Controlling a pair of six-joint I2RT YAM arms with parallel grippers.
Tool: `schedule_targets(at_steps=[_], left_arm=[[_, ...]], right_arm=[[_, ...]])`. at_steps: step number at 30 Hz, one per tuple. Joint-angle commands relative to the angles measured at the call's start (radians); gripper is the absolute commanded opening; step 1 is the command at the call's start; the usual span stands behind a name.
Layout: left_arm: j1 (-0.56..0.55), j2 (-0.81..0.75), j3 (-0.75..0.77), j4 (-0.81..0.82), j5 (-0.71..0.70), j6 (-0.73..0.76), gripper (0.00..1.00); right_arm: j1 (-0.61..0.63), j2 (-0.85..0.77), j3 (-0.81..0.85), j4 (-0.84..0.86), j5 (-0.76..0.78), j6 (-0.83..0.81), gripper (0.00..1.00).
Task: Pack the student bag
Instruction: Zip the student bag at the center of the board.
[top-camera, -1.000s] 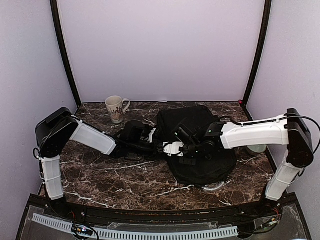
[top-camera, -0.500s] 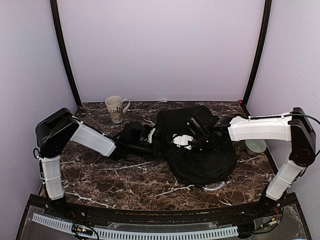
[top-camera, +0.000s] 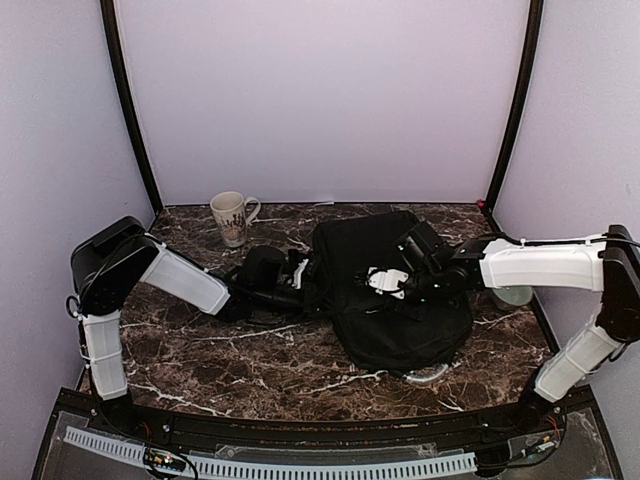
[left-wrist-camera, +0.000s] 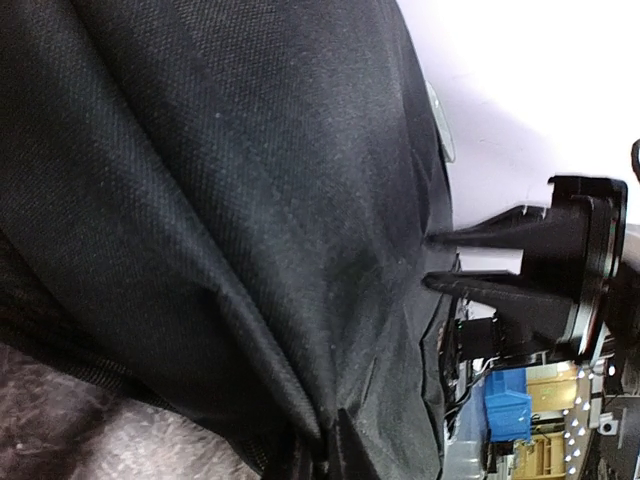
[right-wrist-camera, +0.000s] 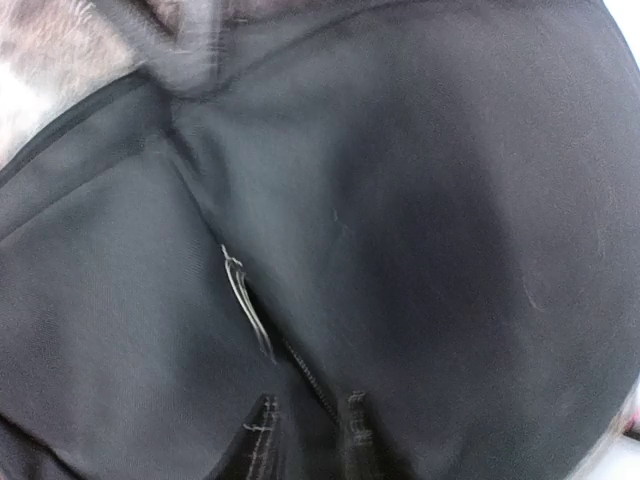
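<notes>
Dark veined marble makes up the worktop (top-camera: 250, 350), closed in by pale lilac walls. On its middle-to-right part lies the student bag (top-camera: 400, 320), a slumped black mound with a grey loop (top-camera: 430, 374) poking out at its near edge. A patterned mug (top-camera: 231, 217) stands well apart at the back left.

The left tool (top-camera: 305, 290) sits at the bag's left edge, closed down narrow – the left wrist view shows a fold of black fabric (left-wrist-camera: 200, 200) drawn in toward it. The right tool (top-camera: 370, 285) hovers over the bag's top, its two fingers set a small gap apart with nothing between them (left-wrist-camera: 445, 262), tips at the cloth. The blurred right wrist view shows bag fabric (right-wrist-camera: 450, 250) and a thin metal zipper pull (right-wrist-camera: 250, 300).
</notes>
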Motion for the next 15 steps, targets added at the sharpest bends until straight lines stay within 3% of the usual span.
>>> schedule_targets(at_steps=[1, 7, 15], left_arm=[[0.006, -0.031, -0.037, -0.017, 0.052, 0.009, 0.17], [0.002, -0.061, -0.073, 0.036, 0.078, -0.028, 0.47], [-0.023, 0.005, -0.021, 0.079, 0.105, -0.082, 0.49]], right_arm=[[-0.037, -0.046, -0.003, -0.05, -0.007, 0.026, 0.29], [-0.113, -0.015, 0.063, -0.184, -0.256, 0.134, 0.38], [-0.22, 0.186, 0.174, -0.281, -0.562, 0.203, 0.43]])
